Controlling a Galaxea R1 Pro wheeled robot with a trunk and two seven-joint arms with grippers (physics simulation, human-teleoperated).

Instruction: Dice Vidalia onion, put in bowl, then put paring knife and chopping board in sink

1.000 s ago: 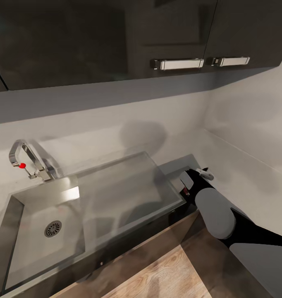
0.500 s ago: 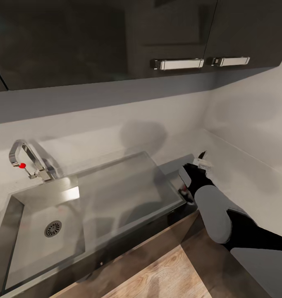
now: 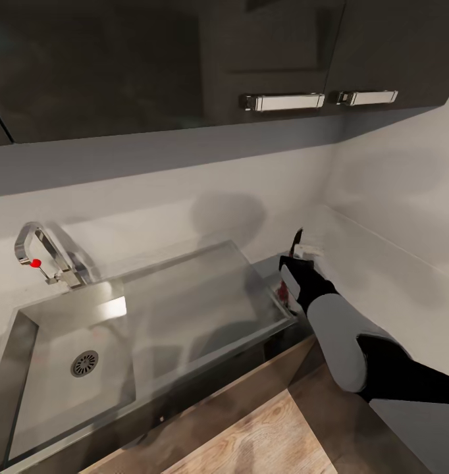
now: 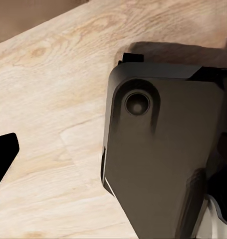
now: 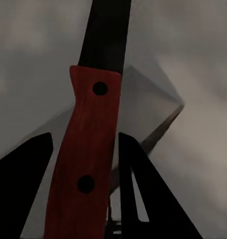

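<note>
At the near right of the desk (image 3: 264, 266), beside the drainboard end of the sink (image 3: 27, 342), the right pincer (image 3: 291, 280) is clamped on the paring knife (image 5: 86, 149) by its red handle, the dark blade pointing up toward the far wall. Light, stiff and slim, it could twist; the handle's middle seems the safest hold. The left pincer's state I cannot tell.

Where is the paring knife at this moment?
The paring knife is held in the right gripper, at the right of the head view, just past the right end of the sink drainboard, its dark blade pointing up toward the wall.
</note>
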